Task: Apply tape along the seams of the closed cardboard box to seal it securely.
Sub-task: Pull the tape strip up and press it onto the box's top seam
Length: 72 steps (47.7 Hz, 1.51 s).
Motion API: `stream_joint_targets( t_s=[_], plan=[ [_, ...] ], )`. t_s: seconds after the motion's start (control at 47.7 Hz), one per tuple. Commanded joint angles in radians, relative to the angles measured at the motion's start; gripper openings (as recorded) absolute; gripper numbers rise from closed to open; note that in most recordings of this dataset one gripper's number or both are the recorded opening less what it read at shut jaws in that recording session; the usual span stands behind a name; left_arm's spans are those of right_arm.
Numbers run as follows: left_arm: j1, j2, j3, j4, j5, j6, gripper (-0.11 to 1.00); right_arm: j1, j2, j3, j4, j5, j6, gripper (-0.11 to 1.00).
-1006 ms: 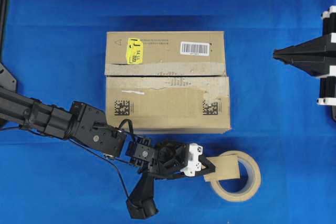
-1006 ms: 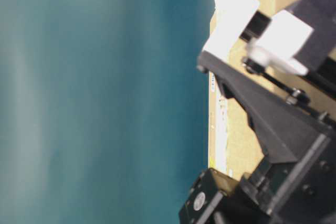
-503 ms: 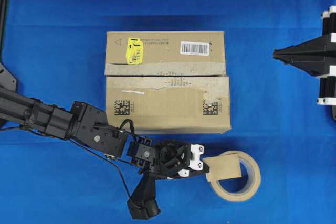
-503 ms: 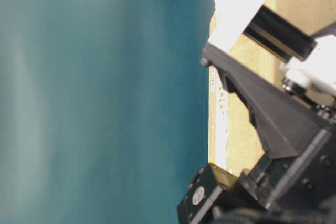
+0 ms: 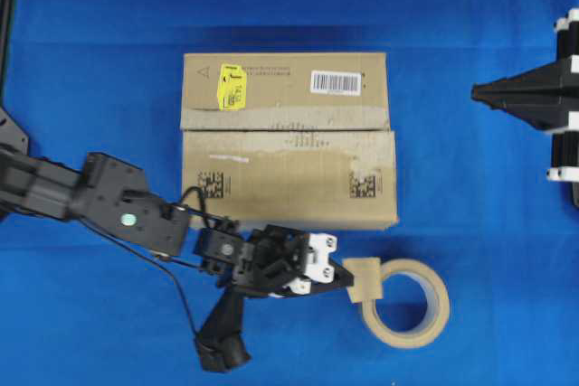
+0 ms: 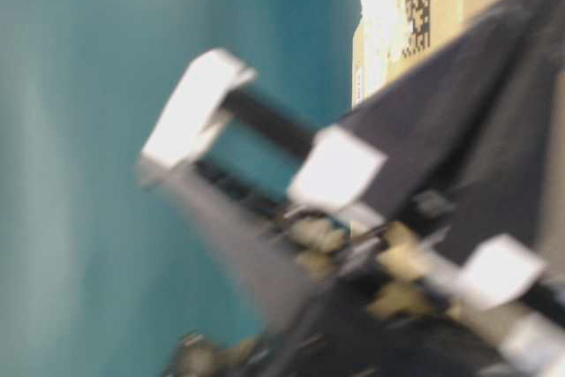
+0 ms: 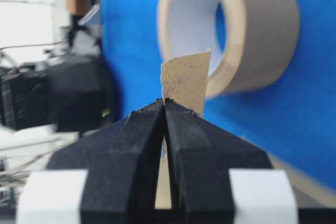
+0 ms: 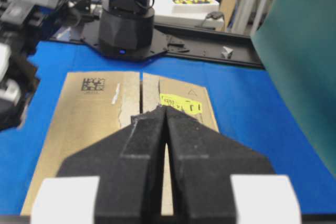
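The cardboard box (image 5: 289,183) lies mid-table, and its seam (image 5: 289,130) is a dark line between the flaps, edged by torn old tape. My left gripper (image 5: 347,277) is in front of the box, shut on the small tan piece of tape (image 5: 368,278). In the left wrist view the tape (image 7: 185,80) sticks up from the closed gripper (image 7: 164,101), in front of the tape roll (image 7: 247,30). My right gripper (image 5: 476,92) is shut and empty, off to the box's right. The right wrist view shows the box (image 8: 84,124) and the seam (image 8: 142,88) beyond the shut gripper (image 8: 165,109).
The beige tape roll (image 5: 409,303) lies flat on the blue cloth, right of my left gripper. A yellow sticker (image 5: 232,87) and a white barcode label (image 5: 336,82) are on the box's far flap. The table-level view is blurred by the left arm (image 6: 371,245).
My left gripper has moved left and toward the box with the tape piece, pulling it back from over the roll. The left arm has shifted and turned. The right arm has not moved.
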Motion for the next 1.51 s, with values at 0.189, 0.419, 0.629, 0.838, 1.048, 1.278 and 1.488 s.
stream_joint_targets(
  t_s=[0.189,0.419,0.629,0.838,1.048,1.278,1.488],
  plan=[
    [0.064,-0.218,0.078,-0.002,-0.002,0.106,0.0,-0.002,-0.025,-0.044,-0.002,0.014,0.002,0.0],
    [0.15,-0.298,0.15,-0.002,-0.002,0.199,0.0,-0.002,-0.028,-0.08,-0.002,0.023,-0.006,0.0],
    [0.229,-0.33,0.189,-0.002,-0.002,0.25,0.0,-0.002,-0.018,-0.101,-0.003,0.023,-0.029,0.0],
    [0.278,-0.344,0.204,0.0,0.011,0.253,0.0,-0.002,-0.005,-0.101,-0.003,0.02,-0.038,0.0],
    [0.304,-0.345,0.206,0.0,0.071,0.253,0.0,-0.003,0.012,-0.098,-0.003,0.014,-0.043,0.0],
    [0.304,-0.351,0.213,0.0,0.12,0.253,0.0,-0.018,0.043,-0.098,-0.005,-0.014,-0.043,0.0],
    [0.298,-0.362,0.229,0.0,0.141,0.238,0.0,-0.037,0.078,-0.103,-0.003,-0.044,-0.037,0.0]
  ],
)
